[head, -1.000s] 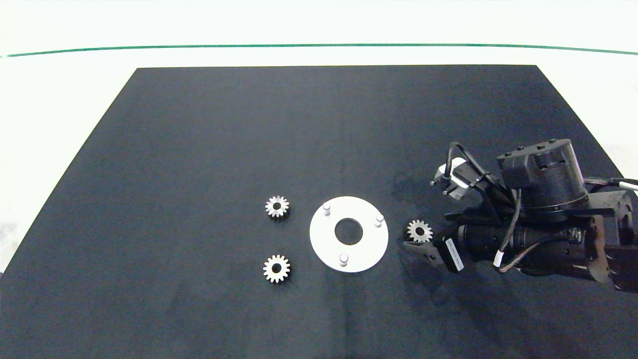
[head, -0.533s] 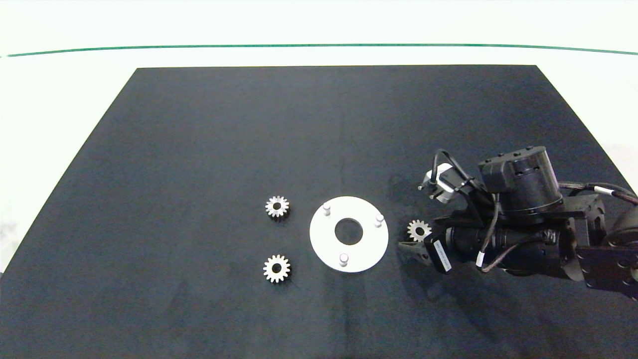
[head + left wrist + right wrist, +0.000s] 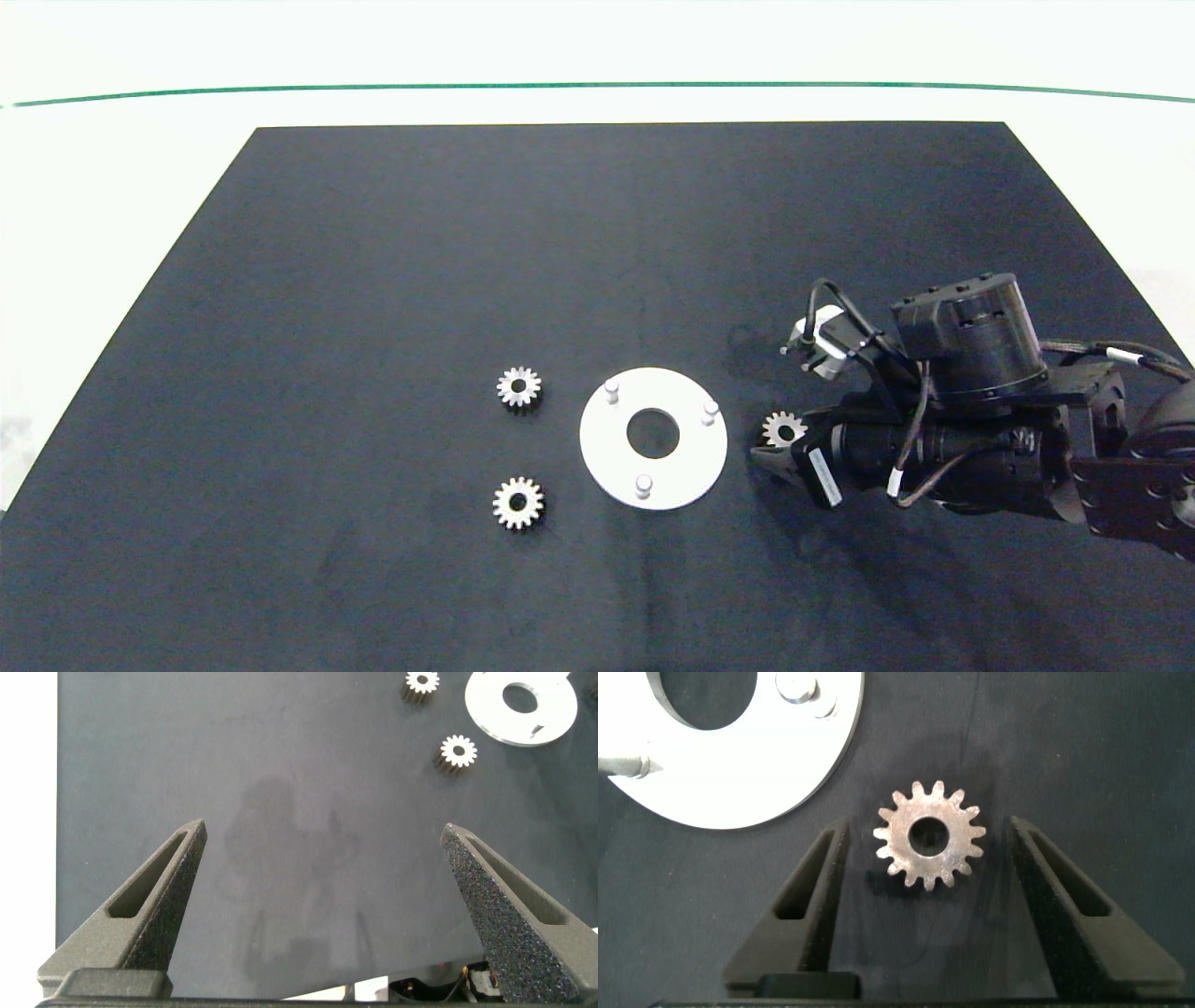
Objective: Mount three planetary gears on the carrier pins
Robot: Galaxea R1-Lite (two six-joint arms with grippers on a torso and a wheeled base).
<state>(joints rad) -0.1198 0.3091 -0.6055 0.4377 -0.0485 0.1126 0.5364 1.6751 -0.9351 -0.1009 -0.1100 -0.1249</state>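
Here the right tool (image 3: 926,849) sits open around a planetary gear (image 3: 929,848) lying flat just beside the white carrier disc (image 3: 785,775). To grip well, it should close evenly on opposite teeth, keeping the gear level. The left tool (image 3: 322,873) hangs open, well apart from the disc.

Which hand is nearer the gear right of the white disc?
Right. The right hand straddles that gear, fingers open on either side. The left hand hangs open over bare mat, far off.

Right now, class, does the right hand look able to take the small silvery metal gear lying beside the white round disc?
Probably yes: the right hand is open with the small silvery metal gear flat between its fingers, nothing blocking.
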